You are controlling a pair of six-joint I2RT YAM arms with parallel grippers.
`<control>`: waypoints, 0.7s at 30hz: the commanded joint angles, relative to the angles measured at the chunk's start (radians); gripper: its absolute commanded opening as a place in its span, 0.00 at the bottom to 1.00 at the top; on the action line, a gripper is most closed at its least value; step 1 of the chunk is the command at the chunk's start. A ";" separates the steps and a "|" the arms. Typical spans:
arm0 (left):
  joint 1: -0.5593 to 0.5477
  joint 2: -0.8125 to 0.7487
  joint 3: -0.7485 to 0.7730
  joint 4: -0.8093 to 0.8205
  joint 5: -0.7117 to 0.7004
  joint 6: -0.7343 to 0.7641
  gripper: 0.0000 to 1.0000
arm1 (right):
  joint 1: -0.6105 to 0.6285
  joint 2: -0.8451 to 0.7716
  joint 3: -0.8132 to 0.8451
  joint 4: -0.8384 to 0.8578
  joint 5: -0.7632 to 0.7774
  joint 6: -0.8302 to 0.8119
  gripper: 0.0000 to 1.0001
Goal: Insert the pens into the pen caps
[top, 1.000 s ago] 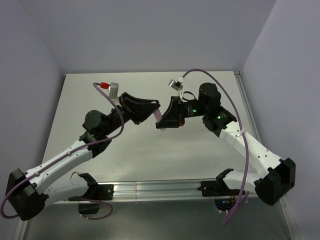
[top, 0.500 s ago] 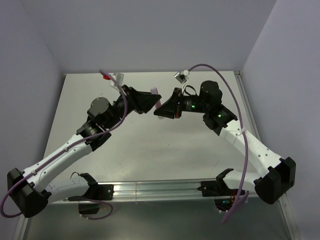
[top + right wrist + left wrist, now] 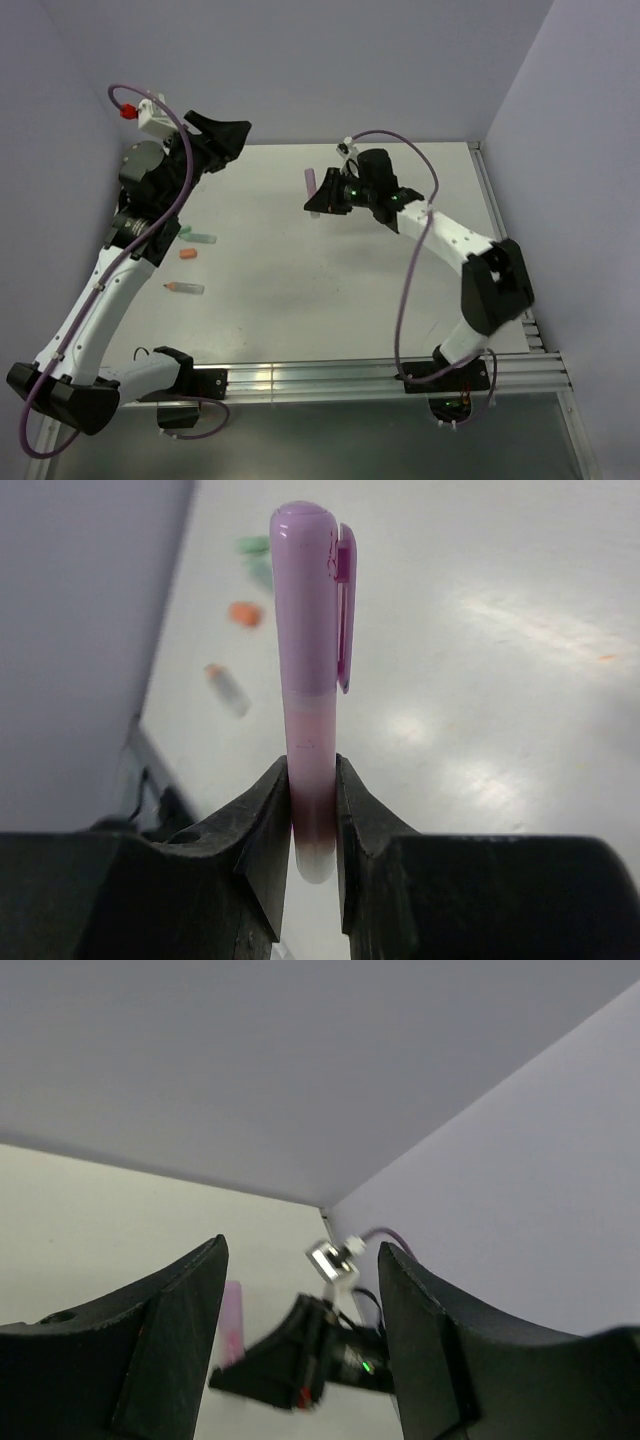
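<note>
Jaws now apart and empty, the left gripper has swung well clear of the pink pen, left clamped by its lower barrel between the jaws of the right gripper, purple cap seated above them. One pen looks finished; the mint-green pen, orange cap and pale pen lie far from both.

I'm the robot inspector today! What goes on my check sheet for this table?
Surface: pale table, no spills seen.
Job's things: pink pen, purple cap on, upright in the right gripper; mint-green pen, orange cap and pale pen lie loose at the left.
Clutter: nothing seen.
Grippers: left gripper open, empty, raised; right gripper shut on the pink pen.
Cables: a purple cable runs along each arm.
Surroundings: plain lilac walls.
</note>
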 commanded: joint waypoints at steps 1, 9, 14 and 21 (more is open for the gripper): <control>0.016 -0.061 -0.046 -0.090 -0.003 -0.024 0.66 | -0.060 0.179 0.156 -0.096 0.127 -0.032 0.00; 0.040 -0.139 -0.091 -0.201 -0.003 0.019 0.66 | -0.113 0.535 0.490 -0.281 0.232 -0.095 0.00; 0.069 -0.147 -0.114 -0.222 0.017 0.027 0.66 | -0.139 0.666 0.624 -0.367 0.213 -0.117 0.00; 0.123 -0.121 -0.125 -0.231 0.066 0.026 0.65 | -0.144 0.755 0.710 -0.430 0.231 -0.117 0.04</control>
